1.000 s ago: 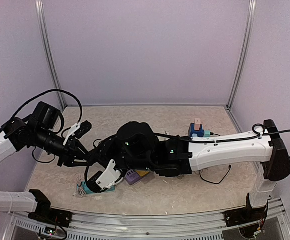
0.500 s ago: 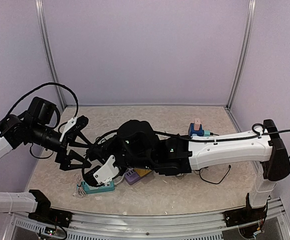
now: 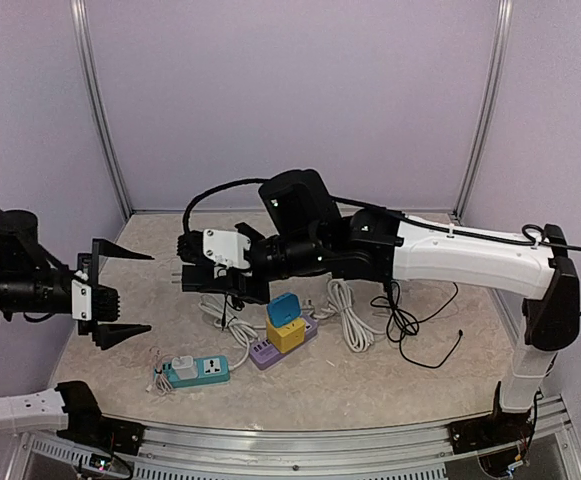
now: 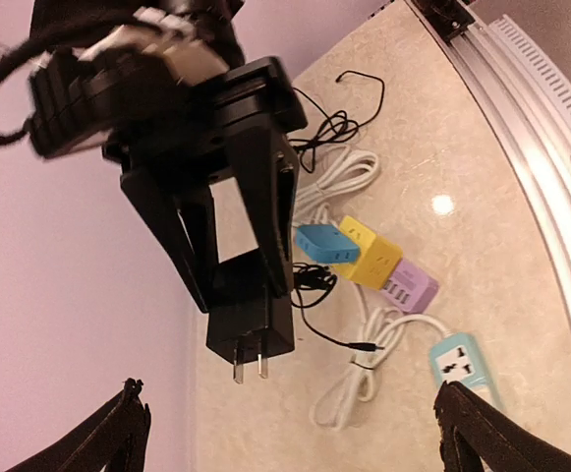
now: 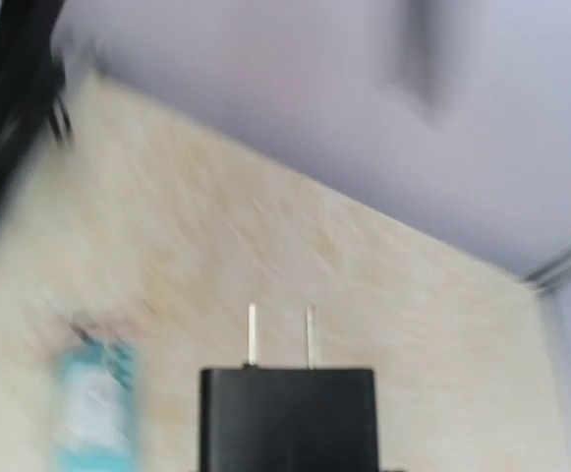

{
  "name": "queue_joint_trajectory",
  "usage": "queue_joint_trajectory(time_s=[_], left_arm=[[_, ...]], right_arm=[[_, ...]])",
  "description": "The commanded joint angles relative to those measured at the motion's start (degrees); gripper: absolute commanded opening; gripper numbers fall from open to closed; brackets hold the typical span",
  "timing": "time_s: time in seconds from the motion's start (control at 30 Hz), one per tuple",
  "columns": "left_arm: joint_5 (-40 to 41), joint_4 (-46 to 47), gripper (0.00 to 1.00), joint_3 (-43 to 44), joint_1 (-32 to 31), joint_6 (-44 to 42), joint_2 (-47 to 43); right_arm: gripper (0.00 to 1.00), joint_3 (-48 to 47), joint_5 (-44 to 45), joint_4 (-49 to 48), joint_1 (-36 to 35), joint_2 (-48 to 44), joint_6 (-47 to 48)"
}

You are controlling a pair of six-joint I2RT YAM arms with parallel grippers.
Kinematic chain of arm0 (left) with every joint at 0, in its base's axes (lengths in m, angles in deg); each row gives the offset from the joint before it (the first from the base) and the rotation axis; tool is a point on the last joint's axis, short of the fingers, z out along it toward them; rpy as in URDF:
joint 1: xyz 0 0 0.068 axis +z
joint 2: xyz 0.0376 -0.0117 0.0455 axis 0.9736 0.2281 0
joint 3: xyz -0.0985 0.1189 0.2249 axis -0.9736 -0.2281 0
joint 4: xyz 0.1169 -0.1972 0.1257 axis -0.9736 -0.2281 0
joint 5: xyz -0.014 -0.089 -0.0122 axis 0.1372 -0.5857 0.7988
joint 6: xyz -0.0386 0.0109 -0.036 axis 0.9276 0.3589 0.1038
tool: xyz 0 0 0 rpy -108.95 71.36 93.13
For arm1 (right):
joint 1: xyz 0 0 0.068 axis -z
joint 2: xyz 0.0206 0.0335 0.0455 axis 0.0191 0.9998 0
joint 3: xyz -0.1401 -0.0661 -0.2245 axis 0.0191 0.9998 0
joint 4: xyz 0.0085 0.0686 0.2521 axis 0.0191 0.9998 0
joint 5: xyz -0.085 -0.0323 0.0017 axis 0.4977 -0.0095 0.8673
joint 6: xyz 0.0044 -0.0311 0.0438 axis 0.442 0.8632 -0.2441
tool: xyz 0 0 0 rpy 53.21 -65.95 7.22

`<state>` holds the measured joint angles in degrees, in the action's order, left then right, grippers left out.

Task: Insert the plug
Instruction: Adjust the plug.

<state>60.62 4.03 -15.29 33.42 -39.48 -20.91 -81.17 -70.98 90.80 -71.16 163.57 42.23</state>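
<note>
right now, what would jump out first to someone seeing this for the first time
A black two-prong plug hangs in mid-air at centre, pinched by the right arm's fingers. At the left, the left arm's fingers gape wide and empty; in front, a teal power strip lies on the beige table.

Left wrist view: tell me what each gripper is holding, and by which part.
The right gripper holds the black plug by the sides of its body, prongs free. The left gripper is open and holds nothing.
</note>
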Motion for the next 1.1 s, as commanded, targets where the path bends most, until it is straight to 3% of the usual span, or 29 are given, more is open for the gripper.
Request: queue_joint_trajectory(time_s=[0.0, 0.2, 0.4, 0.53, 0.73, 0.8, 1.07], left_arm=[[15.5, 9.15, 0.99, -5.44, -8.23, -23.25, -4.59], [21.2, 19.07, 0.99, -13.71, -13.24, -43.81, -8.7], [23.17, 20.59, 0.94, -12.41, -14.44, -42.75, -4.77], [22.99, 20.89, 0.75, -12.12, -16.0, -41.66, -3.15], [22.05, 21.13, 0.66, -11.78, -17.16, -40.6, -1.92], [22.32, 21.07, 0.59, -11.76, -17.55, -40.5, -1.76], [21.87, 21.7, 0.14, -11.91, -18.77, -39.17, -1.37]], right_arm=[[0.0, -2.67, -19.45, 4.81, 2.82, -1.69, -24.08], [0.0, -3.15, -19.47, 3.2, 2.83, -1.55, -28.94], [0.0, -5.9, -19.17, 5.55, 1.95, 0.12, -28.7], [0.0, -7.62, -18.56, 6.64, 1.54, 1.01, -28.68], [0.0, -8.03, -18.26, 5.96, 1.33, 1.45, -28.67], [0.0, -8.04, -18.21, 6.0, 1.22, 1.65, -28.63], [0.0, -8.77, -18.65, 4.95, 0.81, 2.45, -28.69]])
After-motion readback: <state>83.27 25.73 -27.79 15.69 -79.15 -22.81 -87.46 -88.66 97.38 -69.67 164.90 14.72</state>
